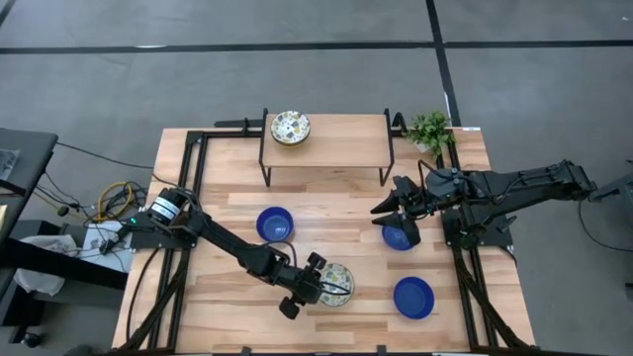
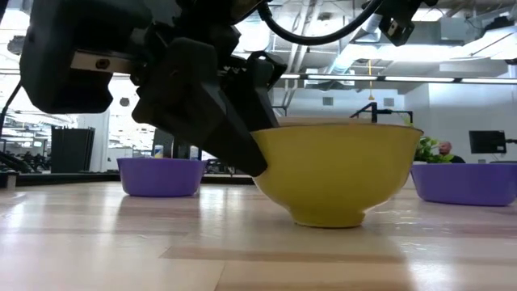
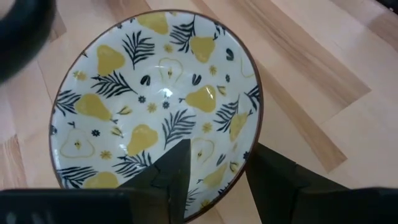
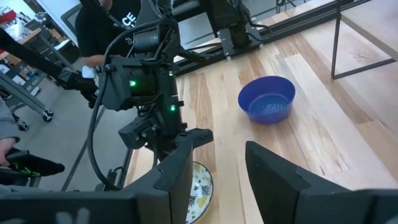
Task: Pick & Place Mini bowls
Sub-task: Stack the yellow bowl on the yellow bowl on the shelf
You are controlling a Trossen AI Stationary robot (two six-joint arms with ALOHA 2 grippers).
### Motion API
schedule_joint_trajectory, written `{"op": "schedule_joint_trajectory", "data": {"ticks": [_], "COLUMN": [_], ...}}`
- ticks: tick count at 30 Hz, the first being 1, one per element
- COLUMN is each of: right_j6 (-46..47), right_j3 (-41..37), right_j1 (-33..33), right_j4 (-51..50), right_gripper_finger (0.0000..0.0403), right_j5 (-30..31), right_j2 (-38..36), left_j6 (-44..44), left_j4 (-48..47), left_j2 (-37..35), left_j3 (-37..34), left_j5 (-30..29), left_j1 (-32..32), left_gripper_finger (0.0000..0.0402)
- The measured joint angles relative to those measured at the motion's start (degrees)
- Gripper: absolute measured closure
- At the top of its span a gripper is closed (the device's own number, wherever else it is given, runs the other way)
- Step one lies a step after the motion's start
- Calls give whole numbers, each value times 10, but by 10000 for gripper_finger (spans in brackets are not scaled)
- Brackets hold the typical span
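A mini bowl with yellow pears and dark leaves inside (image 3: 149,106) stands on its foot near the table's front (image 1: 338,285); its outside is yellow (image 2: 339,174). My left gripper (image 3: 217,155) is open astride its rim. Three blue mini bowls rest on the table: one left of centre (image 1: 275,224), one at the front right (image 1: 413,297), and one (image 1: 400,237) under my right gripper (image 1: 396,213). That gripper hangs open and empty above it (image 4: 227,146). Another patterned mini bowl (image 1: 290,128) sits on the raised shelf at the back. My left gripper comes slanting down from the table's left, with one finger (image 3: 177,168) inside the bowl and the other finger (image 3: 273,180) outside, the rim (image 3: 252,146) between them. Whether either finger touches the wall I cannot tell. The bowl sits upright on the table.
A black-legged wooden shelf (image 1: 326,129) spans the back of the table, with a small green plant (image 1: 430,129) at its right end. Black frame rails run along both table sides. A person in a dark shirt (image 4: 112,18) stands beyond the table's left side.
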Motion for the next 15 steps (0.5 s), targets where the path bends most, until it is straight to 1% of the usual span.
{"op": "schedule_joint_trajectory", "data": {"ticks": [8, 11, 15], "right_j6": [0, 0, 0], "right_j3": [0, 0, 0], "right_j1": [0, 0, 0], "right_j4": [0, 0, 0], "right_gripper_finger": [266, 266, 263], "right_j5": [0, 0, 0], "right_j2": [0, 0, 0], "left_j6": [-6, -28, -31], "left_j4": [3, 3, 4], "left_j2": [0, 0, 0], "left_j3": [0, 0, 0], "left_j5": [0, 0, 0], "left_j1": [-1, -1, -1], "left_gripper_finger": [257, 257, 257]}}
